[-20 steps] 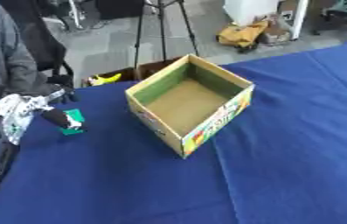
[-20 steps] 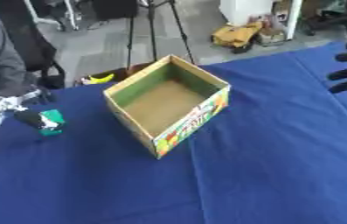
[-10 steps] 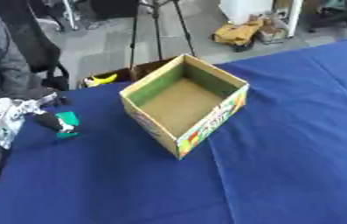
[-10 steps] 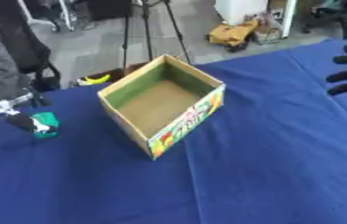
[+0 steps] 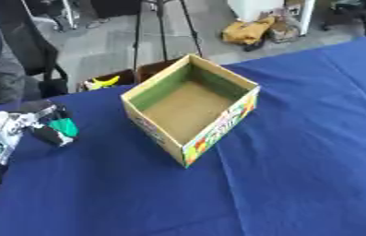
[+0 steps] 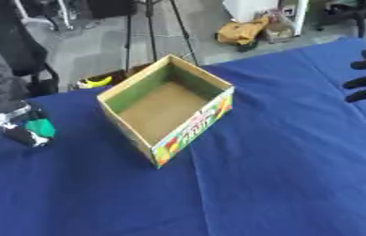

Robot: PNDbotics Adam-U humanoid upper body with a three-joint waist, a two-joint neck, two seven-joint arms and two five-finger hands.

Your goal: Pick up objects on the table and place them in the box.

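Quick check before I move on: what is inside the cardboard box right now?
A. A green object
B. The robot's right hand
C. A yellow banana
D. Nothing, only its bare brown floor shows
D: the box shows only its bare brown floor, while the green object is at the left hand, left of the box.

Matt cardboard box [image 5: 187,109], blue cloth table cover [image 5: 298,175]
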